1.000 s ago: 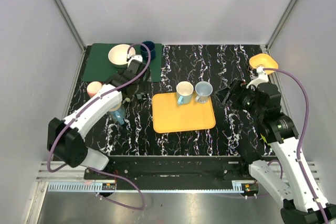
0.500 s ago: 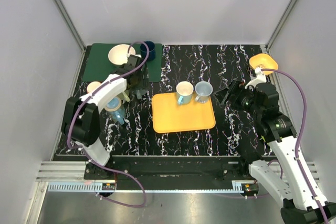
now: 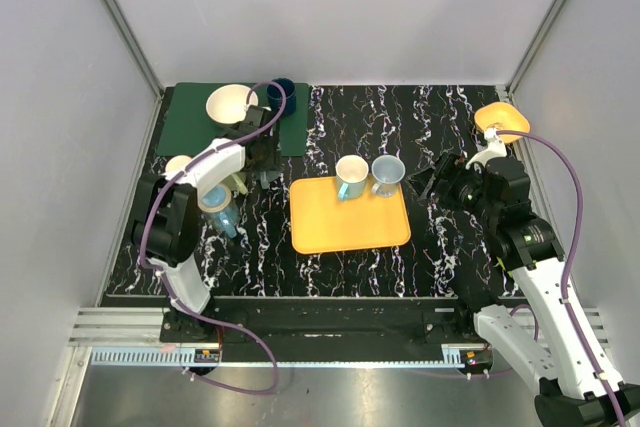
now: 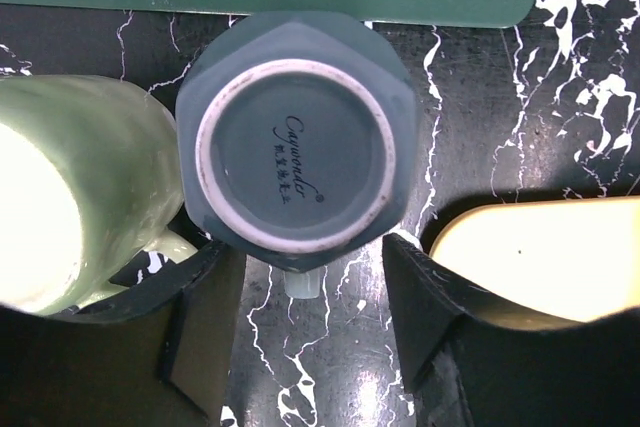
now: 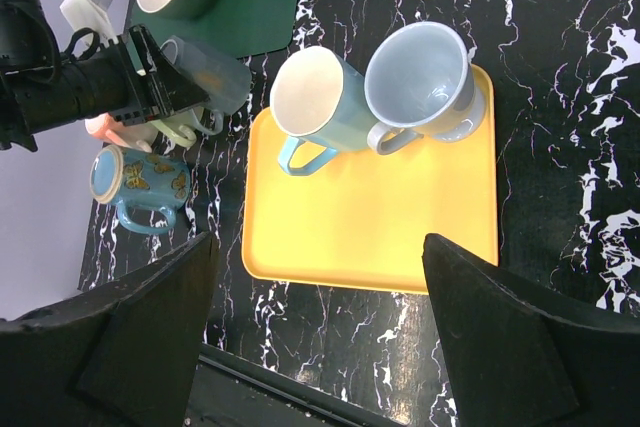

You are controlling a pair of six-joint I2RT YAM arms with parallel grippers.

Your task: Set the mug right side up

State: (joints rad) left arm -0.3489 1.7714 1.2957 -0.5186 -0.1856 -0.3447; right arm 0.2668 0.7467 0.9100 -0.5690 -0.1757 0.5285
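Observation:
A dark grey-blue mug (image 4: 297,142) stands upside down on the black marbled table, its ringed base facing up; a stub of its handle shows at its near side. My left gripper (image 4: 305,317) hangs right over it, and its fingers (image 4: 200,327) flank the mug's near edge with a gap still between them. From above, the left gripper (image 3: 262,159) covers the mug. My right gripper (image 5: 320,327) is open and empty, held above the table (image 3: 440,127) right of the yellow tray (image 3: 350,225).
A pale green mug (image 4: 70,197) lies on its side against the dark mug's left. On the tray stand a light blue mug (image 3: 351,175) and a grey mug (image 3: 387,173). A butterfly mug (image 3: 220,209), pink cup (image 3: 179,166), green mat (image 3: 190,125) with white bowl (image 3: 230,104), and orange bowl (image 3: 502,118) surround them.
My left gripper's jaws have narrowed round the upside-down mug, and the left arm's elbow has shifted toward the right and back. The right arm has stayed still.

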